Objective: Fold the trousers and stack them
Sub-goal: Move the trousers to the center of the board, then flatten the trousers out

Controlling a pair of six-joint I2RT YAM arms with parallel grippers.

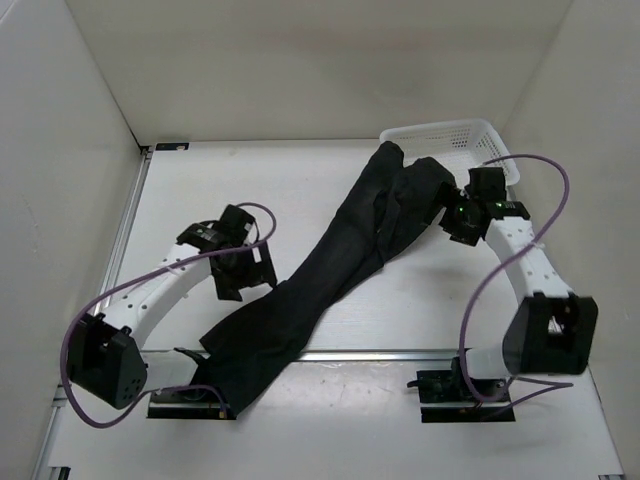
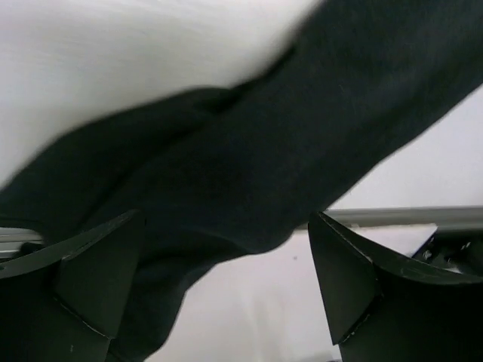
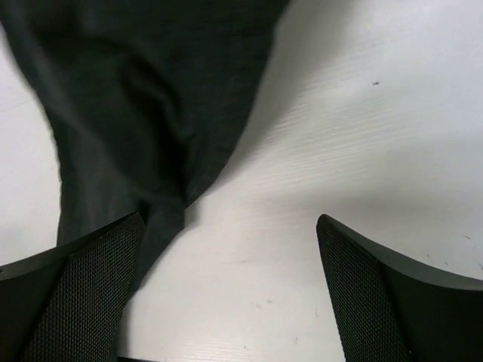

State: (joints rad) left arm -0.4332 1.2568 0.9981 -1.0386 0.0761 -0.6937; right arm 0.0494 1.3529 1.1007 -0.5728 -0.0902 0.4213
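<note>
Currently both open. My left end effector [image 2: 226,222] stands wide, nothing between the fingers; a trouser leg crosses directly beneath it. My right end effector [image 3: 230,222] is also spread wide and holds nothing. Bunched cloth lies beneath and beside one finger; bare table [image 3: 362,136] is under the other.

The trousers [image 1: 330,260] are unfolded, running as one long diagonal band between my two end effectors. Their far end is rumpled just beside the right one and reaches toward the white basket [image 1: 450,135] beyond it; whether it touches the basket I cannot tell. Their near end passes under the left one and runs on over the metal rail [image 1: 400,353] toward that arm's base.

Risks, as I judge them:
- The legs look twisted and overlapped near the right end effector. A pinch there may catch one layer only, so the fold comes out skewed.
- A pull from the right could drag cloth against the basket and shift it.
- The end on the rail may snag at the left base when lifted, or slide off the near edge.
- Soft black cloth hides seams and edges, so a grasp point is easily misjudged.
- The purple cables [image 1: 520,240] hang close and could foul a wide sweep.
</note>
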